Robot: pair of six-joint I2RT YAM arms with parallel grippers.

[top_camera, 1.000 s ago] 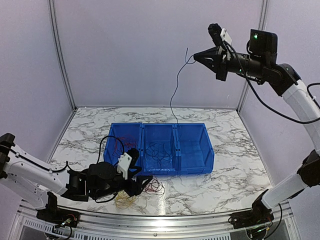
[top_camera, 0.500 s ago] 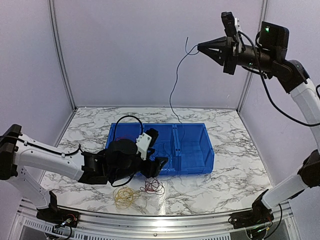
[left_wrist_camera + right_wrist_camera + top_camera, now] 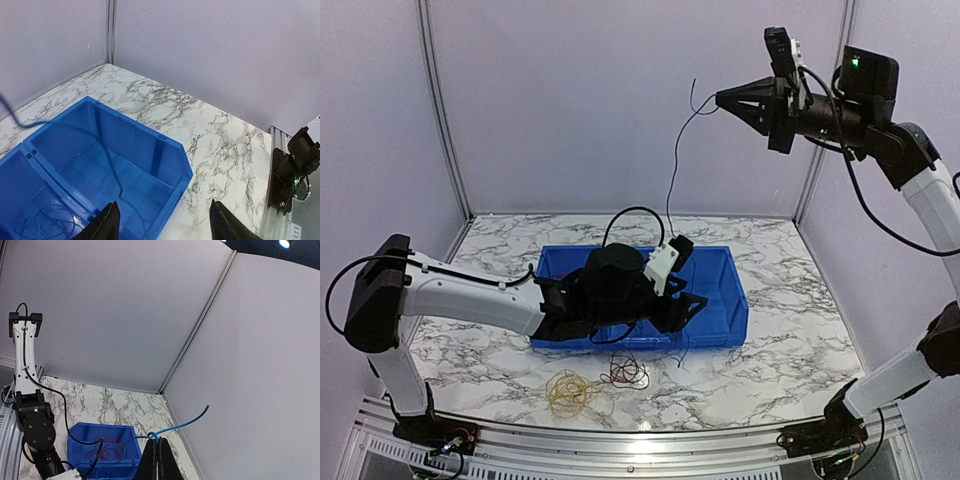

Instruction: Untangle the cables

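My right gripper (image 3: 719, 99) is raised high near the back wall, shut on a thin dark blue cable (image 3: 672, 170). The cable hangs down into the right compartment of the blue bin (image 3: 732, 300). In the right wrist view the fingertips (image 3: 158, 440) pinch this blue cable (image 3: 186, 422) just below its free end. My left gripper (image 3: 682, 308) hovers over the bin's right compartment, open and holding nothing (image 3: 165, 226). The hanging cable (image 3: 109, 162) runs on over the bin's front edge and ends just in front of it. Dark cables (image 3: 40, 220) lie in the middle compartment and red ones (image 3: 106, 452) in the left.
A yellow coil of cable (image 3: 570, 392) and a red loop (image 3: 628, 373) lie on the marble table in front of the bin. The bin's right corner (image 3: 186, 172) sits close under the left fingers. Metal rails edge the table's front.
The left arm has swung from the table in front of the bin's left end to above its right compartment. The right gripper has stayed high, still shut on the blue cable.
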